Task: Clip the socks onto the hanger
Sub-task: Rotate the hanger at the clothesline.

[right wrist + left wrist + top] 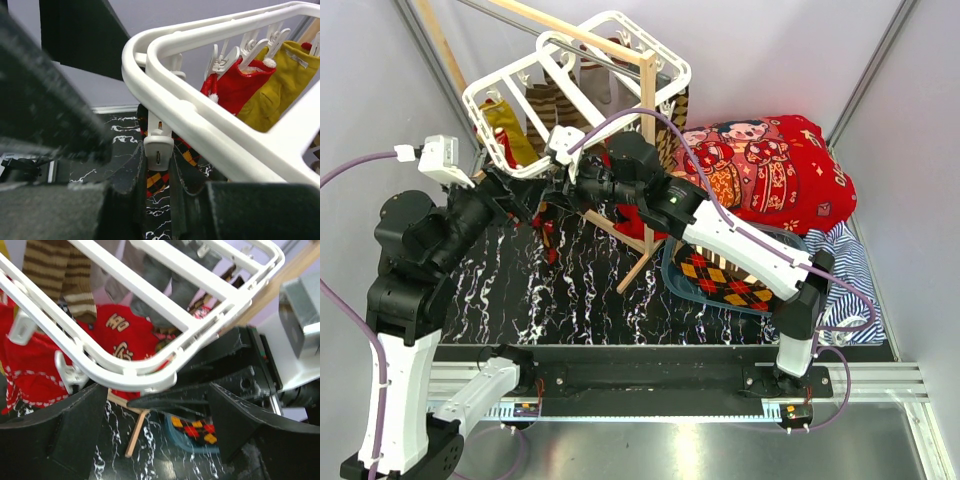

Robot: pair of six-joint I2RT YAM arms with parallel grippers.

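The white hanger [582, 75] hangs tilted from a wooden rack, with mustard [510, 128] and brown striped socks [548, 100] clipped on. My right gripper [159, 162] is shut on one white clip [159, 142] at the frame's near corner. An argyle sock [156, 179] hangs right behind that clip; I cannot tell if the clip bites it. A red sock [235, 85] and a mustard sock [280, 85] are clipped further along. My left gripper [159, 410] stands open just under the same corner of the hanger [125, 375], holding nothing. Another argyle sock [720, 275] lies in the basket.
A blue basket [672, 272] sits right of centre on the black marbled table. Behind it lies a big red cartoon blanket [770, 165], and a blue-white striped cloth [848, 270] lies at the right. The wooden rack's leg [640, 265] slants down beside the basket.
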